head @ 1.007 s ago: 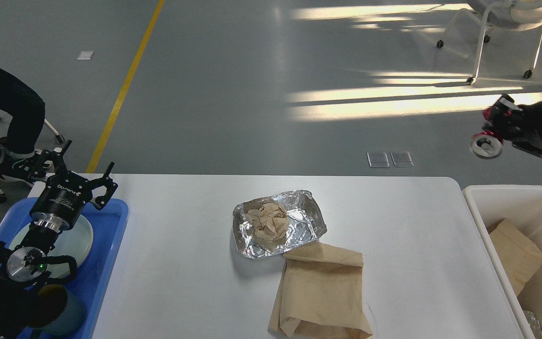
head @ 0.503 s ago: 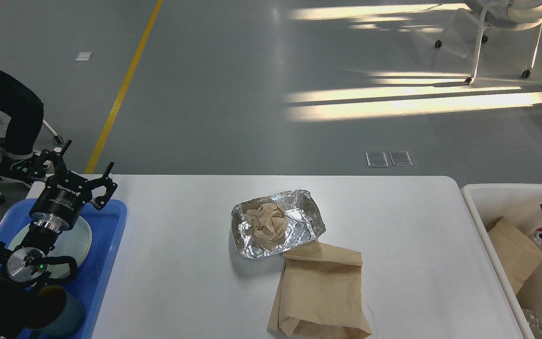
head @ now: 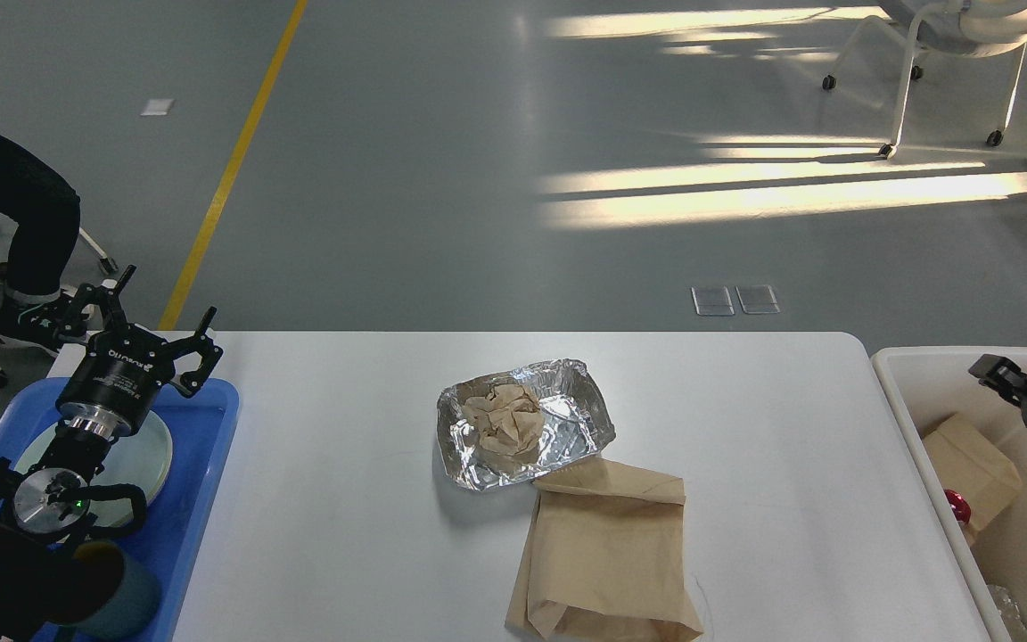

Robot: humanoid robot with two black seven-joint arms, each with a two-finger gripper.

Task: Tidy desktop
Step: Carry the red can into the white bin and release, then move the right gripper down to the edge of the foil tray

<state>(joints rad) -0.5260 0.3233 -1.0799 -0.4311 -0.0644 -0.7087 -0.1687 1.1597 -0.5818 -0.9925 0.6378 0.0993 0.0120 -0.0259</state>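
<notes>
With your left claw (head: pixel 146 332) spread empty, reach right across the table (head: pixel 344 499) and pinch the light, flimsy foil tray (head: pixel 527 432) by its crushable rim.

The desktop (head: pixel 344 499) is a wide white tabletop with rounded far corners, standing on a grey floor (head: pixel 478 178). Three things lie directly on it. A crumpled foil tray (head: pixel 578 419) sits near the middle, well to the right of the left gripper (head: pixel 143 325), with a wad of brown paper (head: pixel 503 422) inside. A flat brown paper bag (head: pixel 607 557) lies just nearer than the foil tray, its far edge touching the tray's near rim. A blue plastic tray (head: pixel 206 455) rests on the left end, directly below the left gripper. Between these things the white surface shows bare.
</notes>
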